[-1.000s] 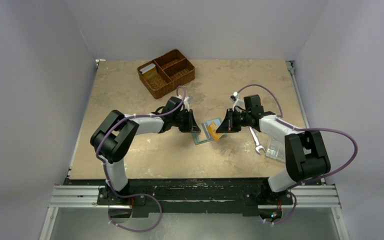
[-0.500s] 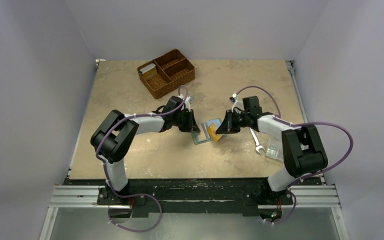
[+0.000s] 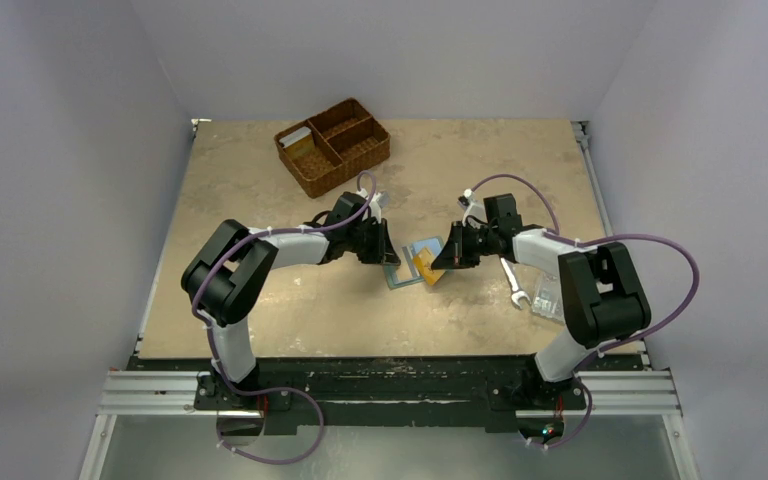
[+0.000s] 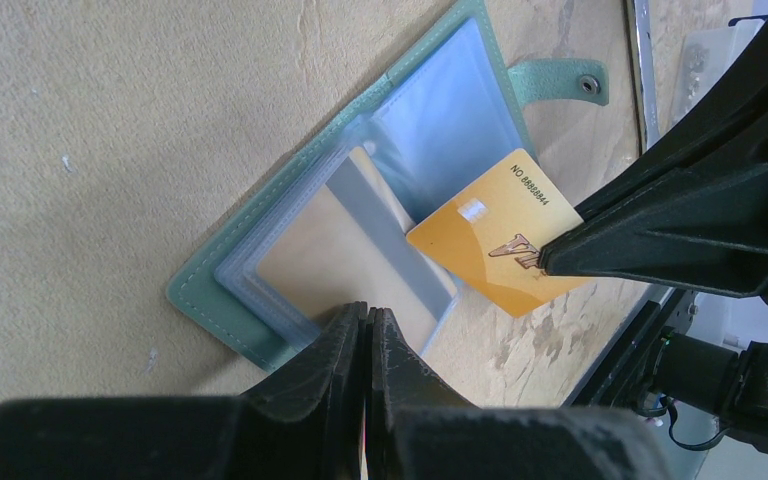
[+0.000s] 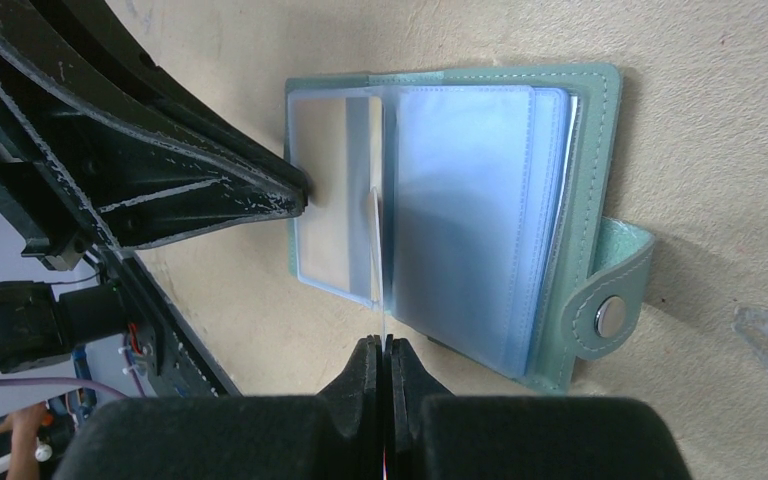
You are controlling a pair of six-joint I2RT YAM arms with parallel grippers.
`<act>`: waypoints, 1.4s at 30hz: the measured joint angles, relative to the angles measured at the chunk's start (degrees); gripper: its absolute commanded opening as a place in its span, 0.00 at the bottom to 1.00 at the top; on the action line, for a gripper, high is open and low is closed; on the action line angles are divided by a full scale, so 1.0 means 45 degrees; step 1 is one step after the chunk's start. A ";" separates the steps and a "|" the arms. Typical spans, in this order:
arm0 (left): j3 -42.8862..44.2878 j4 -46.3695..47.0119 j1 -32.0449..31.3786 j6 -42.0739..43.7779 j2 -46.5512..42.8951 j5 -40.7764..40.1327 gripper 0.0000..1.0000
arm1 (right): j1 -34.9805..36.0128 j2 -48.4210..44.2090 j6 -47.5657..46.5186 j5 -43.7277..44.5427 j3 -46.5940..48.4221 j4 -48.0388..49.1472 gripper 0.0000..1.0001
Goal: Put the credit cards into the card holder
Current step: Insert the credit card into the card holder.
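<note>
Right gripper (image 5: 382,348) clamped on a yellow credit card (image 4: 485,245) at the open card holder (image 5: 588,110).
The card is seen edge-on from the right wrist, and its corner is laid at the mouth of a clear sleeve. That sleeve's edge is pinched by the left gripper (image 4: 365,318), fingers pressed together. The teal holder is spread flat on the table (image 3: 260,200) between both arms; a wicker basket (image 3: 295,170) is set well behind.

Right arm (image 3: 600,295) hides part of the clear box (image 3: 548,298); basket (image 3: 298,172) contents too small to tell; from the right wrist the card (image 5: 386,322) shows edge-on, face hidden.
</note>
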 measured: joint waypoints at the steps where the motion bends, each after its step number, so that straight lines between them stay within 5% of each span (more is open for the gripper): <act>1: 0.0000 0.0000 0.0000 0.0000 0.0000 0.0000 0.00 | 0.0000 0.0015 0.0000 0.0000 0.0000 0.0010 0.00; 42: 0.0010 -0.0010 0.0063 0.0457 0.0000 -0.0029 0.00 | -0.0024 0.2773 0.0874 -0.1656 0.0821 0.3152 0.05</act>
